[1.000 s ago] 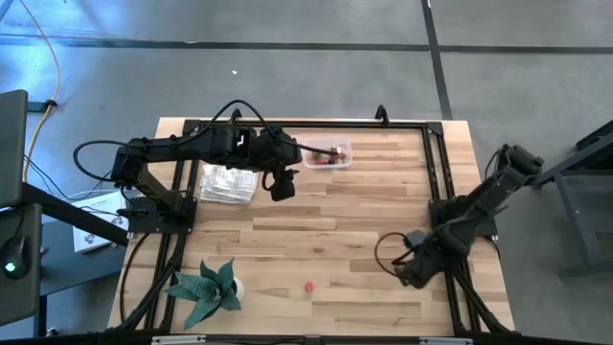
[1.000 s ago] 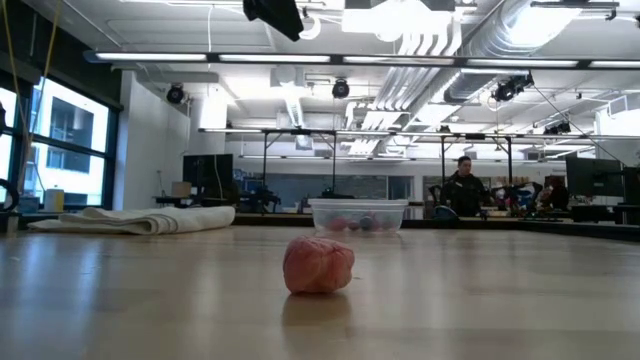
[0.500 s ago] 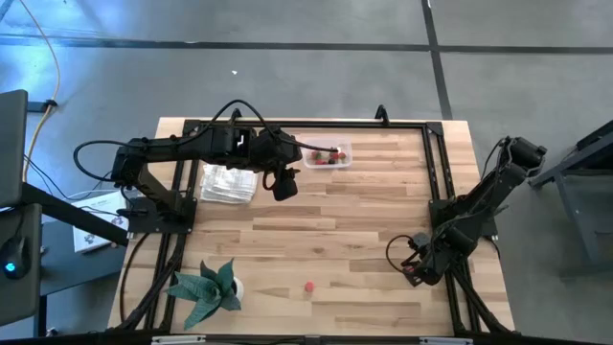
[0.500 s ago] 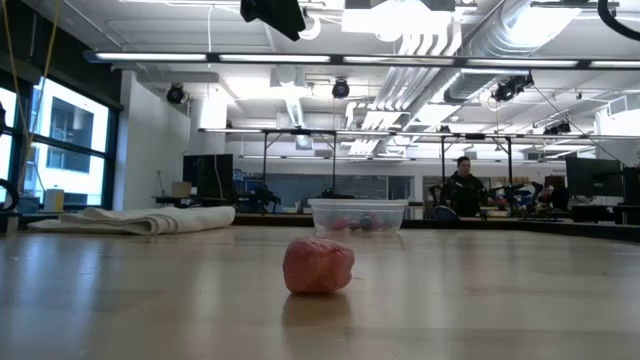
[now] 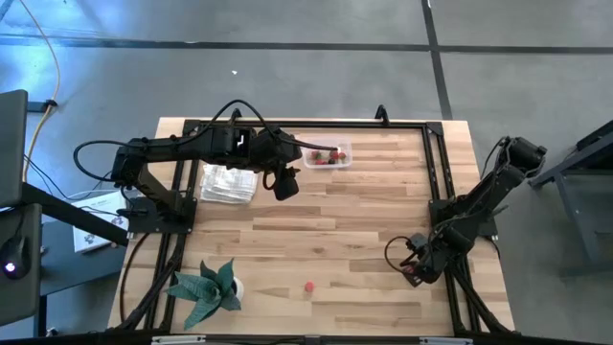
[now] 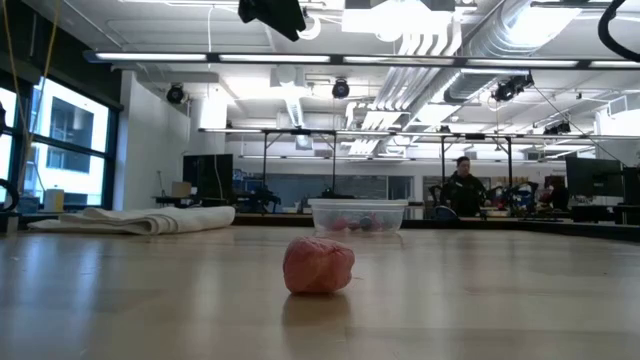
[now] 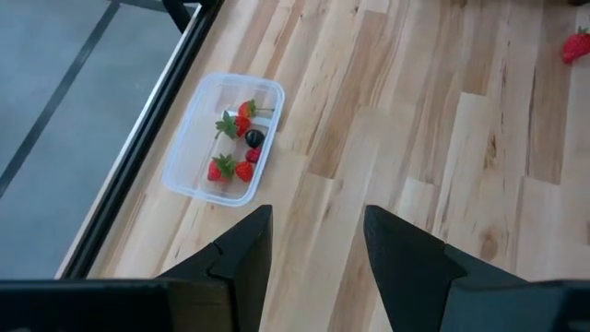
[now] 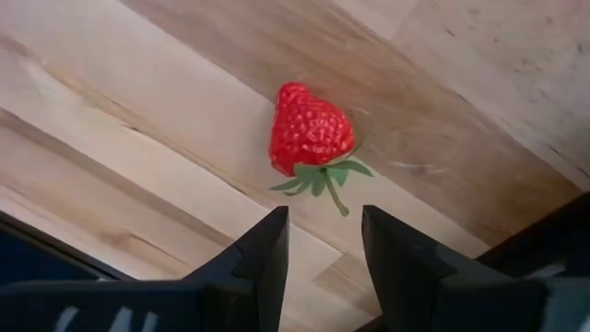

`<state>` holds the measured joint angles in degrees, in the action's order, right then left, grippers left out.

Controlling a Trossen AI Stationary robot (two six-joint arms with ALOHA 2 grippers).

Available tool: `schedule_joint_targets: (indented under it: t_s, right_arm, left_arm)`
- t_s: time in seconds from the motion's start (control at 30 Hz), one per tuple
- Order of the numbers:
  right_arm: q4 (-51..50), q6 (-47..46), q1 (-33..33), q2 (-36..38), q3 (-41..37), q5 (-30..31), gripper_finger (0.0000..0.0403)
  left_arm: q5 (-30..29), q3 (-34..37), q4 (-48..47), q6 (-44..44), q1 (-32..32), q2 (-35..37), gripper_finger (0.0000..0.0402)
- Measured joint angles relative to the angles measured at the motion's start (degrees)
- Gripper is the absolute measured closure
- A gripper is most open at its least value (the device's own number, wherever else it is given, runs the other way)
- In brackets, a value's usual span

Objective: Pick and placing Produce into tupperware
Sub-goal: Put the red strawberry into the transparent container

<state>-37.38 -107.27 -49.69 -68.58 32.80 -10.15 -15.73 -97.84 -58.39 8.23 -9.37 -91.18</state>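
Right gripper [image 8: 318, 254], fingers apart and empty, poised over strawberry [image 8: 310, 131] near the surface's right edge; should straddle it squarely, then close gently. Left gripper [image 7: 318, 242], fingers parted, empty, high to the left of tupperware [image 7: 189, 175].

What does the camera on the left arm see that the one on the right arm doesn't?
Only the left wrist view shows the clear tupperware with several red pieces in it, beside the table's dark edge rail; it also shows a stray red piece far off. The right wrist view shows that same piece, a strawberry, lying just beyond the open right gripper. Both show wooden tabletop and two dark, parted fingers; the left gripper holds nothing.
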Motion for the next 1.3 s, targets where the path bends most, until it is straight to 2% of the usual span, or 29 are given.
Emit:
schedule_joint_targets:
  t_s: [0.4,0.57,0.93,1.3]
  right_arm:
    - [-1.2,1.7,0.2,0.0,0.0,-0.9,0.0272]
    - [-2.7,-1.5,0.2,-0.7,0.0,-2.5,0.0272]
    - [5.6,-2.5,0.3,-7.5,0.0,-3.6,0.0272]
    - [3.8,-0.2,4.5,-8.7,0.0,-3.5,0.0272]
  left_arm:
    - [-1.5,0.0,0.0,0.2,0.0,0.0,0.0238]
    - [-1.6,0.0,0.0,0.2,0.0,0.0,0.0238]
    - [-1.9,0.0,0.8,-0.3,0.0,0.0,0.0238]
    - [-1.4,0.0,0.8,-0.7,0.0,0.0,0.0238]
